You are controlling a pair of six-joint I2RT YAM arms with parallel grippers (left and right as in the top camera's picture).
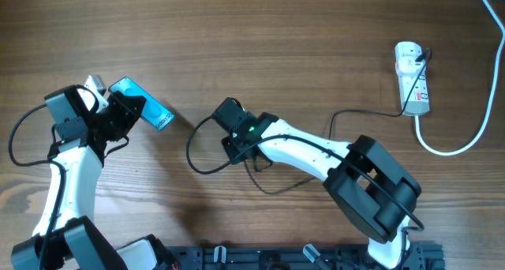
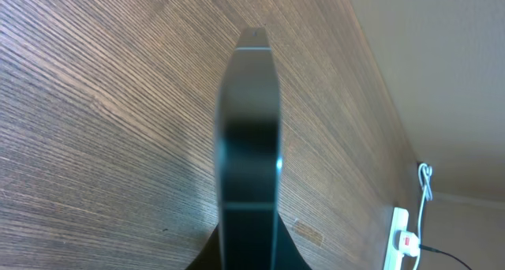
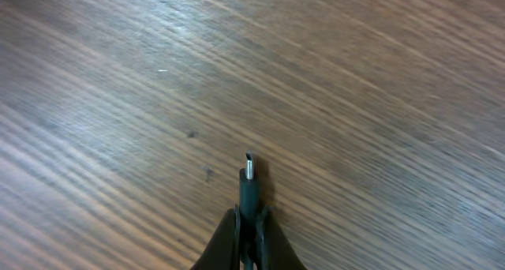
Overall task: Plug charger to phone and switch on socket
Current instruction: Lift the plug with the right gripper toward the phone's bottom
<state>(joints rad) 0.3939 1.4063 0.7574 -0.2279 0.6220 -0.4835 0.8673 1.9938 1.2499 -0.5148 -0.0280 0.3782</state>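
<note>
The left hand [image 1: 125, 106] grips the phone [image 1: 156, 114] at the counter's [image 1: 316, 33] left, its long axis slanting down toward the nearby right hand [image 3: 247, 219], which pinches the charger [image 3: 248, 187] connector, tip apparently pointing leftward toward the phone's free end.

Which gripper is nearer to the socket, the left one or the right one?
Right. The right gripper, holding the charger tip, is mid-table, left of the socket; the left gripper holds the phone at the far left.
</note>
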